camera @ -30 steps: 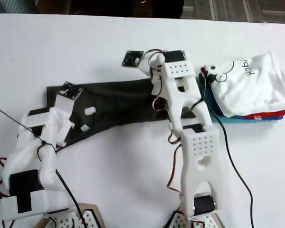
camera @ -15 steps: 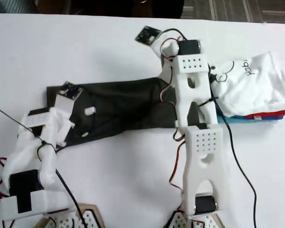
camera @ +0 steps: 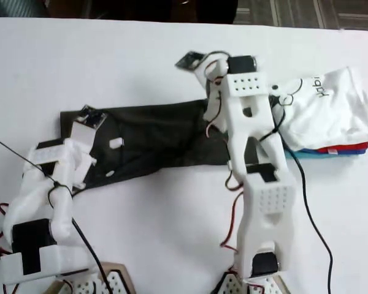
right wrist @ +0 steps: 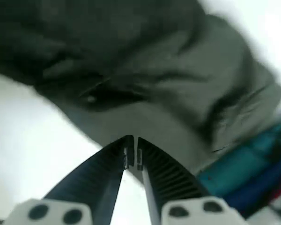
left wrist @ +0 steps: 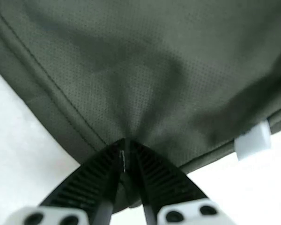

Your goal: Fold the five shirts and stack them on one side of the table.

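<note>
Left wrist view: we observe the left gripper (left wrist: 124, 155) clenched on the dark shirt (left wrist: 145, 70) lying on the table (camera: 172, 226). We find the right gripper (right wrist: 132, 157) closed over its other end, beside the folded stack (camera: 331, 113).

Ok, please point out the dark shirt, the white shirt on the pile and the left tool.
dark shirt (camera: 159, 138): high view, flat middle of the cloth.
white shirt (camera: 334, 113): high view, its upper face.
left tool (left wrist: 124, 149): left wrist view, midway between the fingertips, shut on the dark shirt's edge.
</note>
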Controlling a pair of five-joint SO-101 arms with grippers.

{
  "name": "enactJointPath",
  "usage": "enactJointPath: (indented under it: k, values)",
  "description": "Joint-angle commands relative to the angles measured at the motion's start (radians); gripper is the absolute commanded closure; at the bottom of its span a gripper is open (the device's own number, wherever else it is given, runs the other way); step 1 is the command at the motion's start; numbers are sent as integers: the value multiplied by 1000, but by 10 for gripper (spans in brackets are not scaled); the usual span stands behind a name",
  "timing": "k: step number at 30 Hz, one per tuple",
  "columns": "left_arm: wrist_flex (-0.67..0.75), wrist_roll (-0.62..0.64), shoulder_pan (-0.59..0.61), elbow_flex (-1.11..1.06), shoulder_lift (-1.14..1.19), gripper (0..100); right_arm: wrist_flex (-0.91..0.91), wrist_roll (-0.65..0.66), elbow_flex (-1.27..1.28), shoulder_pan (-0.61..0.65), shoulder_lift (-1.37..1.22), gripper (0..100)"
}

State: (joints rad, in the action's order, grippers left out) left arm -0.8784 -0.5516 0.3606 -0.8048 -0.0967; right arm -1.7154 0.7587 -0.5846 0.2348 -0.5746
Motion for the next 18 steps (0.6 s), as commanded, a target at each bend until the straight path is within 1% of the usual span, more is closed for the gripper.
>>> enactJointPath:
  k: [1, 5, 7, 10, 15, 18]
  values:
    - [15, 0, -14, 1, -21, 973, 145, -12, 224, 44, 196, 978]
    - [15, 0, -14, 1, -21, 973, 321, -80, 443, 134, 286, 978]
    - [15, 0, -14, 1, -21, 973, 401, -112, 502, 163, 306, 978]
    - [15, 0, -14, -1, -21, 973, 503, -149, 551, 174, 303, 978]
    - [15, 0, -14, -1, -21, 973, 544, -152, 586, 170, 236, 978]
    - [15, 2, -14, -1, -21, 973, 538, -153, 580, 171, 262, 978]
